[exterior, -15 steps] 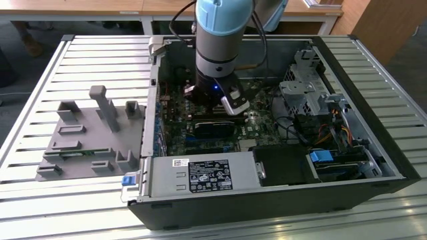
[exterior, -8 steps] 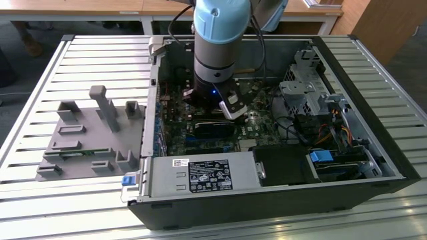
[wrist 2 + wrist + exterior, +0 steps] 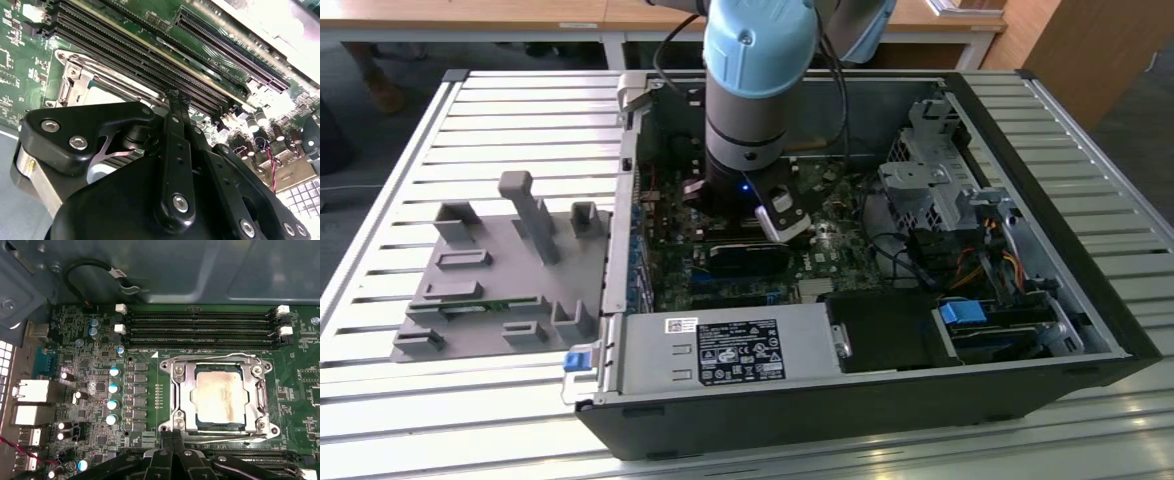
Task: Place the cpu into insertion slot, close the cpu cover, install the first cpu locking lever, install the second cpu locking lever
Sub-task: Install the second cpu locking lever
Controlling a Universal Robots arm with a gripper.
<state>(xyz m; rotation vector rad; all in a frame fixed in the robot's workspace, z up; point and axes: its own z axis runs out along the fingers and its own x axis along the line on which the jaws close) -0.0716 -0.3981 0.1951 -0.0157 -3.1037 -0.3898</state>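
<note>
You see, in the first wrist view, the cpu (image 3: 220,399) lying flat in the insertion slot (image 3: 176,399), its square sides running parallel to the memory slots (image 3: 200,330); the cpu cover (image 3: 252,390) is shut down around it; just beside the socket's edge your claw (image 3: 172,437) stands with its fingers pinched together, holding nothing.

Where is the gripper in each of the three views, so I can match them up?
Exterior view: the gripper hangs from the arm inside the open computer case, over the green motherboard.
Second wrist view: the gripper reaches the cpu cover, beside the memory slots.
First wrist view: the gripper meets a corner of the cpu cover.
Shared landmark: the green motherboard.
</note>
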